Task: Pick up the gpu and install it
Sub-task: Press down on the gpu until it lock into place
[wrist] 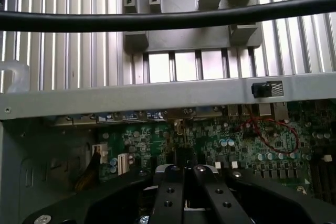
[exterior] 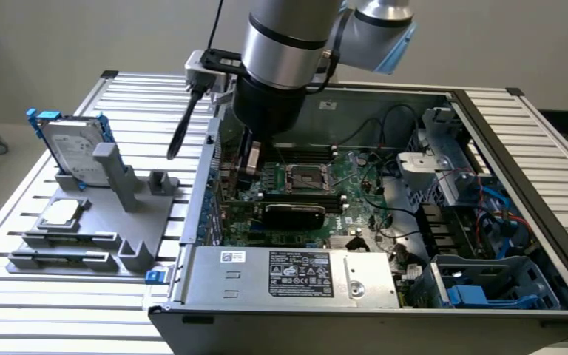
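Fingers [wrist: 169, 192] of the gripper [wrist: 187, 174] sit pressed together, tips meeting with nothing between them, poised just above the green motherboard [wrist: 220, 140] inside the open computer case [exterior: 521, 170]. From the side, the arm [exterior: 284, 44] reaches down into the case near its wall on the exterior view's left, with a black cable [exterior: 180, 129] hanging beside it. The gpu [exterior: 294, 215], its black rounded shroud facing up, lies across the motherboard just in front of the processor socket [exterior: 301, 177], apart from the gripper; I cannot tell whether it is fully seated in a slot. Nearer the front edge of the case is the silver power supply [exterior: 294, 275] with its label. Beyond the case wall, on the slatted metal table [exterior: 146, 89], stands a grey holder [exterior: 97, 229] carrying a hard drive [exterior: 72, 151] upright in a blue frame and a small square silver chip [exterior: 59, 214] lying flat.
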You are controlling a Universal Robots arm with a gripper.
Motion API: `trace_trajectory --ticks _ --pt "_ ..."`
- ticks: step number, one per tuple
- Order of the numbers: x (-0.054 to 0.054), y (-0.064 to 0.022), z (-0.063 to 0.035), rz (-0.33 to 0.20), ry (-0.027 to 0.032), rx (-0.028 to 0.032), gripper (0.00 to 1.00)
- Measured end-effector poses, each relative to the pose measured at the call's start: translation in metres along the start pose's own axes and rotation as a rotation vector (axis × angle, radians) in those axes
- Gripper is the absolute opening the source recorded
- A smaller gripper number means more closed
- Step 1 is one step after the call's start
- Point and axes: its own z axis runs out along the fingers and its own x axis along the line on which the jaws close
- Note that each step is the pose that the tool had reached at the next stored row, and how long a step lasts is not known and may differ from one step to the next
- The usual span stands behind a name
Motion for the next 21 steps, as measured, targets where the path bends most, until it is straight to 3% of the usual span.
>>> trace_trajectory --ticks 2,5,9,12,13,21 --pt "0.0 -0.0027 -0.0006 -0.001 -0.0018 0.0226 0.11" --pt "0.0 -0.0076 -0.0018 -0.002 -0.0046 0.0515 0.11" --pt "-0.001 -0.0142 -0.0032 -0.004 -0.0082 0.0865 0.11" --pt "-0.001 -0.0191 -0.0044 -0.005 -0.0108 0.1088 0.11" --pt "-0.001 -0.0194 -0.0043 -0.006 -0.0115 0.111 0.11" --pt "-0.001 -0.0195 -0.0045 -0.005 -0.0112 0.1093 0.11"
